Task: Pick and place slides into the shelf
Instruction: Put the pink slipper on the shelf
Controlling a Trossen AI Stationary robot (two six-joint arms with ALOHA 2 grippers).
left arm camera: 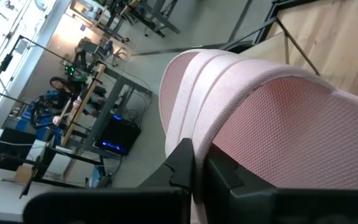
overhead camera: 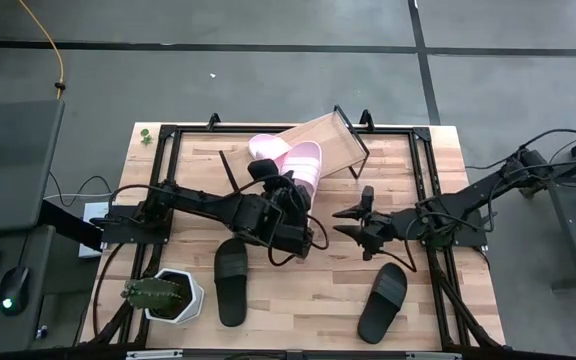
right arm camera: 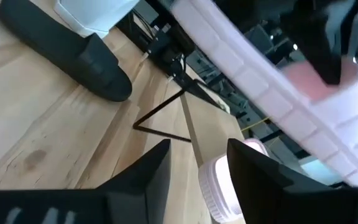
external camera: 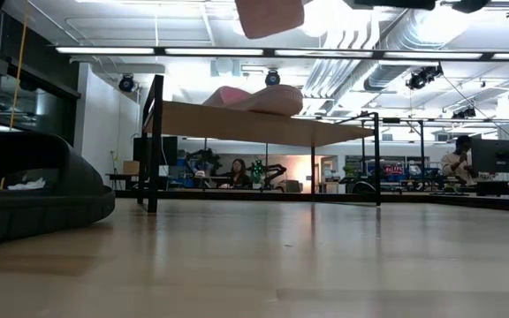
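Four slides on show, two pale pink and two black. One pale pink open-toe slide point(overhead camera: 262, 146) lies on the light-wood shelf panel with black metal frame ends point(overhead camera: 330, 143), which sits skewed in the upper middle of the high view. The second pale pink slide point(overhead camera: 302, 163) is up off the table, just beside the shelf's near edge, pinched by the left gripper point(overhead camera: 286, 185). In the left wrist view those dark fingers point(left arm camera: 185, 165) are pressed together on its textured pink strap point(left arm camera: 278, 118). One black rubber slide point(overhead camera: 231, 280) lies flat at lower centre-left of the high view, and the other black slide point(overhead camera: 383, 300) lies at lower right, well apart from the first.

The right gripper point(overhead camera: 356, 223) sits right of centre with its two fingers spread and nothing between them. Its wrist view shows them parted over bare wood, with the lifted pink slide point(right arm camera: 272, 93) crossing overhead.

A small green cactus in a white faceted pot point(overhead camera: 166, 294) stands in the lower left corner of the butcher-block tabletop point(overhead camera: 298, 310), near the first black slide. A black metal frame point(overhead camera: 168, 132) rings the work area. In the low view the shelf point(external camera: 246, 122) stands raised on thin legs, a pink slide point(external camera: 259, 99) on top, and people sit at desks far behind
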